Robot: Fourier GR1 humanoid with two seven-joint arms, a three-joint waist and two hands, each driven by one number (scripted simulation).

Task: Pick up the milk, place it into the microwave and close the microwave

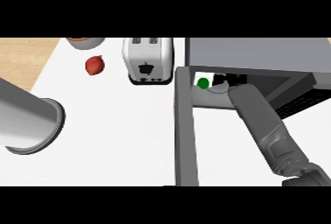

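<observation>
The milk (202,82), a white carton with a green spot, stands inside the open microwave (258,52) at the left of its cavity. My right forearm reaches up into the cavity, and my right hand (230,80) shows as a dark shape right beside the milk, touching or nearly touching it. How the hand stands on the carton is hidden in the dark cavity. The microwave door (185,131) is swung wide open and juts toward me along the forearm's left side. My left arm is out of view; a grey cylinder stands on the counter at the left edge.
A white toaster (150,59) stands just left of the microwave. A red round fruit or vegetable (95,65) lies further left, with a bowl-like object (86,42) at the back. The white counter (116,131) ends at a wooden strip on the far left.
</observation>
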